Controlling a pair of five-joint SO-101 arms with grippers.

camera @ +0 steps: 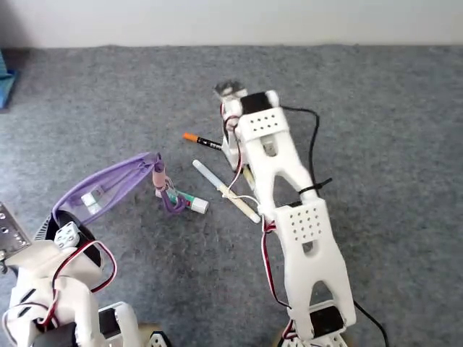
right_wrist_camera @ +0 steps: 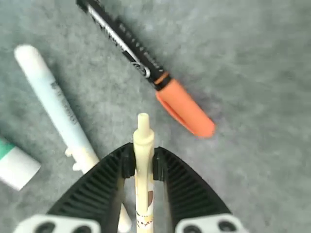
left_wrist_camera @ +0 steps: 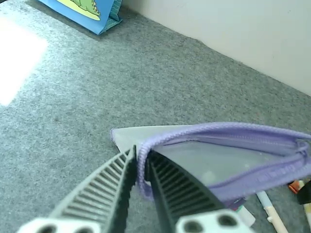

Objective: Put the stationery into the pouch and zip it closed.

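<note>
Presently, early stage, nothing yet confirmed stowed. Container: pouch (camera: 108, 184), lilac and translucent, unzipped along its whole length, lying at the left of the grey table (camera: 391, 144); zip edge pinched tight in the left pincer (left_wrist_camera: 141, 170), mouth gaping toward the loose items. Inside: one pale shape seen through the wall, not identifiable. In hand: cream pen (right_wrist_camera: 143, 141), clamped between the jaws of the right pincer (right_wrist_camera: 143, 162), one end sticking out past the fingertips, among the loose items and well apart from the pouch mouth. Loose on the table, outside the pouch: black marker with orange cap (camera: 201, 141); long white pen (camera: 221, 186); short green-and-white stick (camera: 193, 203), just beside the mouth, next to a lilac loop (camera: 171, 202) and a small pink piece (camera: 159, 173), both probably parts of the zip pull, not certain. Judged left to do: carrying the cream pen to the mouth, then the three loose items, then zipping. In the way: green-and-white stick and lilac loop right before the mouth, likely to be nudged on entry; long white pen close under the right arm. Elsewhere: blue bag (left_wrist_camera: 82, 9) at the far left by the wall, well apart, no part in the task
</note>
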